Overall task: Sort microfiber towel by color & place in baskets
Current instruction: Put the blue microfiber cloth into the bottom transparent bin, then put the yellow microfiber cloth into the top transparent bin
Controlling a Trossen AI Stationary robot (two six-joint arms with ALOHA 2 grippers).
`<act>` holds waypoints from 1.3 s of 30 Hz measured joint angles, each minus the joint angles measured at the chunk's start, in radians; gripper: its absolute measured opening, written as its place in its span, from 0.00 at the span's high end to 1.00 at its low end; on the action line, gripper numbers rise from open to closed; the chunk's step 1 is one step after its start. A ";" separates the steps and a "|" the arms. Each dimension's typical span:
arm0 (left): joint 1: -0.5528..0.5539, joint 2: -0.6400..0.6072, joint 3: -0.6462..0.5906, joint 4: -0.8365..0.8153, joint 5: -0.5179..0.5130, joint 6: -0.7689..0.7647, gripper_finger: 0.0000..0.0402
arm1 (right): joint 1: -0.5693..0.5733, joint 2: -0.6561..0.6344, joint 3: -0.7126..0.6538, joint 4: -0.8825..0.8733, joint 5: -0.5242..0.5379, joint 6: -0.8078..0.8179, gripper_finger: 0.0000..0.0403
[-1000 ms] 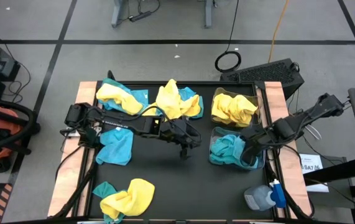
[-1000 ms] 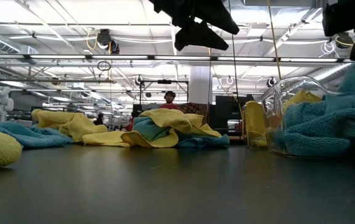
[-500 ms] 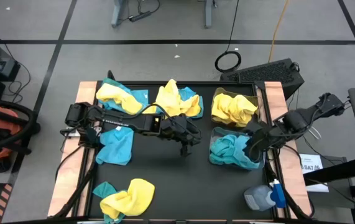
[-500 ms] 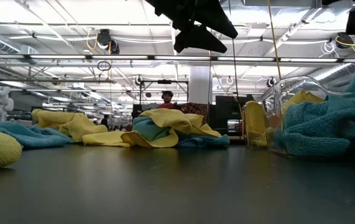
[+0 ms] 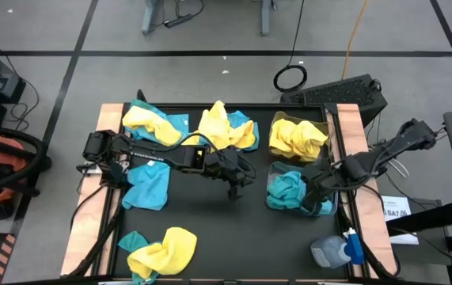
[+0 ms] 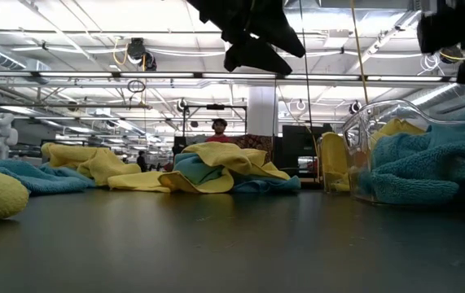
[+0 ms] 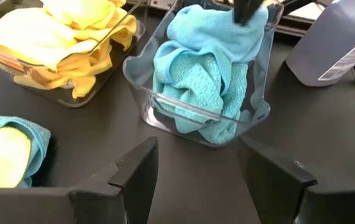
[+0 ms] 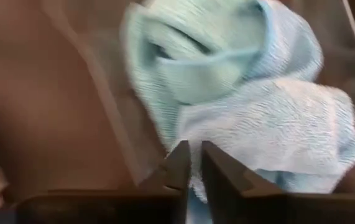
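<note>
We saw the right gripper over the near clear basket, its fingers closed to a narrow slit above the teal towels piled inside, gripping nothing we could make out. The left gripper hung open above the black table. Yellow towels filled the far basket; mixed towels lay loose along the table's far edge.
</note>
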State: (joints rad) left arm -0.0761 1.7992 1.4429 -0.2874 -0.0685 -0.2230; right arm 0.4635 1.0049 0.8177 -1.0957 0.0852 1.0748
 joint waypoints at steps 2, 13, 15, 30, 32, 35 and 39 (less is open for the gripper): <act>0.000 0.000 0.000 -0.006 0.000 -0.001 0.44 | -0.008 0.011 -0.044 -0.008 0.020 0.028 0.98; 0.000 0.000 0.000 -0.011 0.000 -0.008 0.44 | -0.026 0.020 -0.320 0.313 -0.060 0.119 0.99; 0.000 0.000 0.000 -0.011 0.000 -0.008 0.44 | -0.026 0.029 -0.340 0.348 -0.057 0.119 0.99; 0.029 -0.071 0.000 -0.055 -0.016 0.001 0.44 | -0.025 0.004 -0.185 0.236 -0.115 0.056 0.92; 0.044 -0.103 0.000 -0.104 -0.043 0.020 0.44 | -0.025 0.002 -0.137 0.185 -0.110 0.027 0.89; 0.064 -0.160 0.000 -0.163 -0.099 0.060 0.44 | -0.025 0.002 -0.069 0.125 -0.092 -0.010 0.84; 0.094 -0.237 0.000 -0.283 -0.208 0.116 0.44 | -0.025 0.002 0.026 0.067 -0.045 -0.055 0.76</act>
State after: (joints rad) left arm 0.0184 1.5622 1.4433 -0.5701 -0.2762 -0.1072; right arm 0.4389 1.0065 0.8438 -1.0292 0.0405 1.0193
